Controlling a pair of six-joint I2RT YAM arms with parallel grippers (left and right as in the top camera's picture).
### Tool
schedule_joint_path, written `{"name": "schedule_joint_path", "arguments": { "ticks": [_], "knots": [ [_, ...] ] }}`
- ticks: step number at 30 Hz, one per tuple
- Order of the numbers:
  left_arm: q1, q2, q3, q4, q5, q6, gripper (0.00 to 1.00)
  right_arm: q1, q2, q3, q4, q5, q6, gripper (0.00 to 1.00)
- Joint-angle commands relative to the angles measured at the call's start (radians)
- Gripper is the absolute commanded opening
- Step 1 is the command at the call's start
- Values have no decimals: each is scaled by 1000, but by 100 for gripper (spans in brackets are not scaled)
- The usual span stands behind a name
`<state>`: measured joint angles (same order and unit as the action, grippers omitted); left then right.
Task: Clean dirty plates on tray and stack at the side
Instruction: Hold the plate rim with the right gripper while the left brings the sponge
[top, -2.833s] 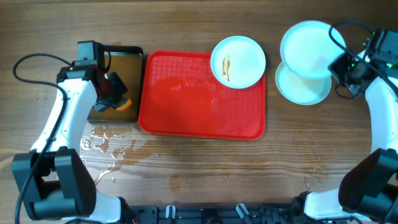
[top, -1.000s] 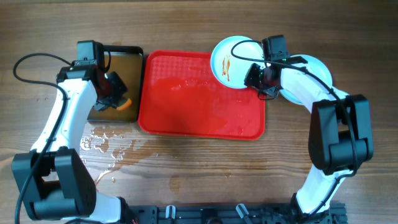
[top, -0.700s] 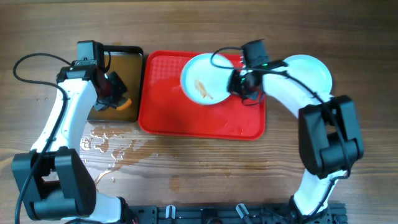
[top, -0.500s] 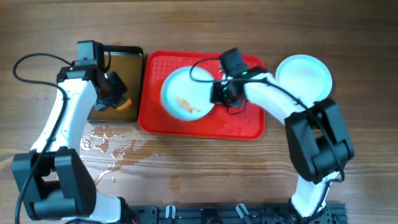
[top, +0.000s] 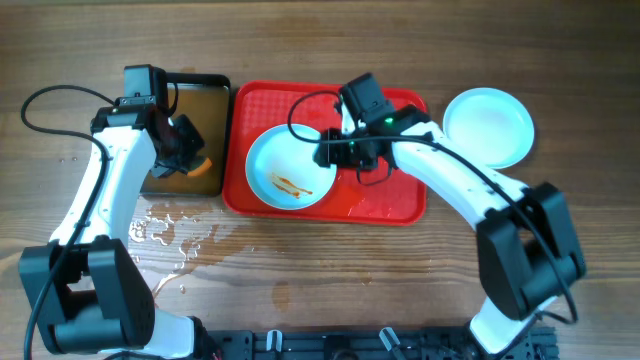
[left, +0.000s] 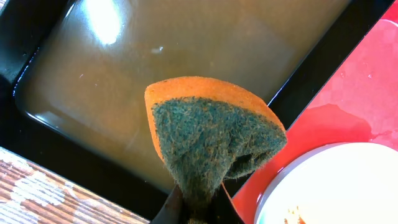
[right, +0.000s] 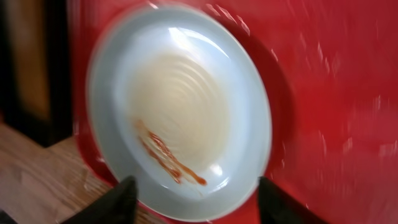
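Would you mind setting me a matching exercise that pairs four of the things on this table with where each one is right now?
Things:
1. sponge
2. streaked plate
3. clean plate
4. black pan

Places:
A. on the table, right of the tray
B. over the tray's left half
C. left of the tray, holding brownish water
D. pinched in the left fingers

Pairs: 1-D, 2-B, 3-A, 4-C
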<state>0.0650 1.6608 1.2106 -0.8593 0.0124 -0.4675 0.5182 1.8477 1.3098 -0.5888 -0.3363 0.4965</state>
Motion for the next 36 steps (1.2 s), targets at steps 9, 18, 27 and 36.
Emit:
{"name": "schedule_joint_path", "arguments": {
  "ticks": [9, 18, 27, 36],
  "knots": [
    [5, 8, -6, 13, -13, 19, 4, -6, 2, 75, 139, 222, -624, 75],
    [5, 8, -6, 22, -13, 19, 4, -4, 308, 532, -247, 237, -628, 82],
    [5, 8, -6, 22, -13, 19, 4, -5, 389, 546, -282, 101, -708, 76],
    [5, 8, -6, 22, -13, 19, 4, -5, 407, 501, -247, 161, -753, 74]
  ]
}}
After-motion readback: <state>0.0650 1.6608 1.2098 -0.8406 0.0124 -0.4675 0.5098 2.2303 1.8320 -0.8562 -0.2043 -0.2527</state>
